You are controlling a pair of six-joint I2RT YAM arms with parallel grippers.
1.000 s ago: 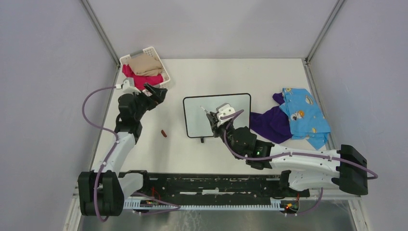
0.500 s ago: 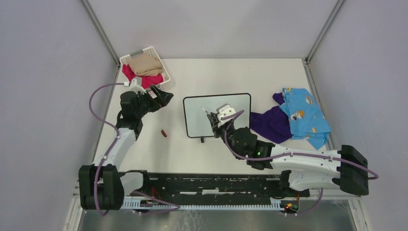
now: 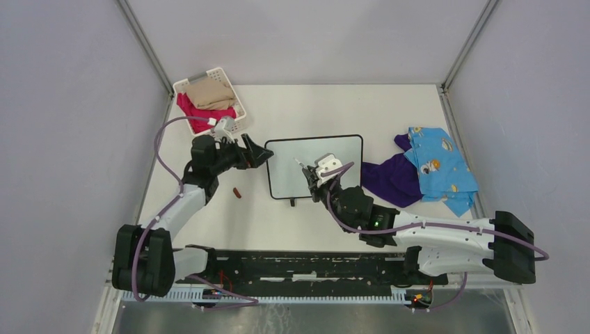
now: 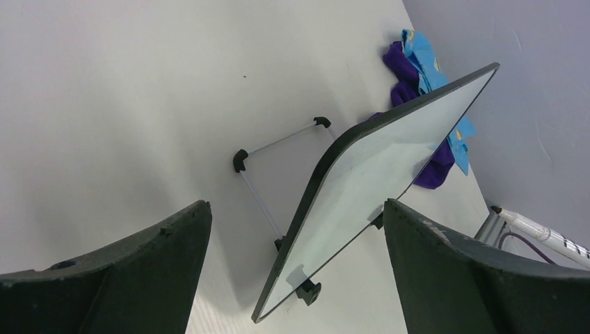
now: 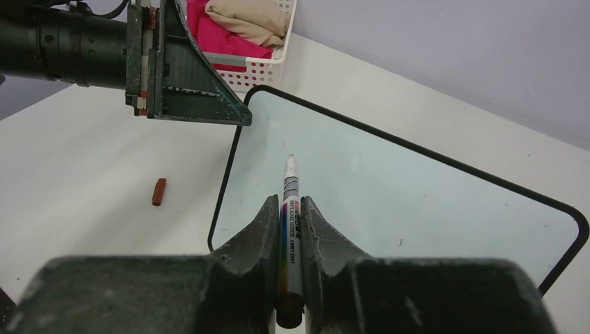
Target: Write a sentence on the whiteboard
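Right gripper (image 5: 288, 203) clamps white marker pen (image 5: 290, 177) over black-framed white rectangular whiteboard (image 3: 282, 174). Left gripper (image 3: 262, 154) gapes wide, empty, at its 9 o'clock edge.

Three views for you. Top cam sits high behind the arm bases (image 3: 142, 268) and looks down and forward over the whole surface (image 3: 389, 111), wide, nothing close. Left wrist cam rides just behind the left hand (image 4: 296, 209), low and rolled, facing across the surface at the whiteboard (image 4: 376, 174) from a steep side angle, close in. Right wrist cam looks out along the right hand (image 5: 289, 202), down onto the whiteboard's face, also close. All three share the whiteboard. Your right wrist view also catches the left hand at top left, and left wrist catches the marker (image 4: 539, 233) at its right edge.
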